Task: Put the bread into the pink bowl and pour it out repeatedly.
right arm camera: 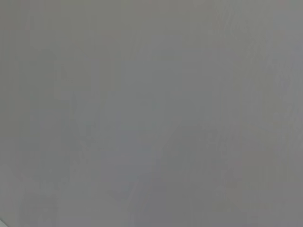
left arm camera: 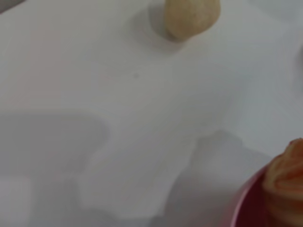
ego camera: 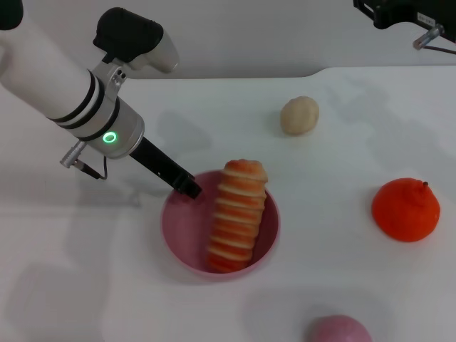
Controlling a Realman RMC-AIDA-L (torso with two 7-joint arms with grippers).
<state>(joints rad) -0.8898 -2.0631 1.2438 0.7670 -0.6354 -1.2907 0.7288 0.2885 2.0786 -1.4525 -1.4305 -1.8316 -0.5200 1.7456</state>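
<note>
The bread [ego camera: 236, 214], a ridged loaf with orange-red and cream stripes, lies in the pink bowl [ego camera: 173, 231] near the table's front middle, its far end resting on the back rim. My left gripper [ego camera: 189, 187] reaches down to the bowl's back-left rim, with its dark fingers together on that rim. The left wrist view shows one end of the bread [left arm camera: 286, 189] and a bit of the bowl's rim [left arm camera: 242, 210]. My right arm [ego camera: 397, 13] is parked high at the back right. The right wrist view shows only plain grey.
A small round beige bun [ego camera: 299, 115] lies behind the bowl and also shows in the left wrist view [left arm camera: 191, 16]. An orange fruit [ego camera: 406, 210] sits at the right. A small pink rounded object [ego camera: 338, 329] is at the front edge. The table [ego camera: 85, 271] is white.
</note>
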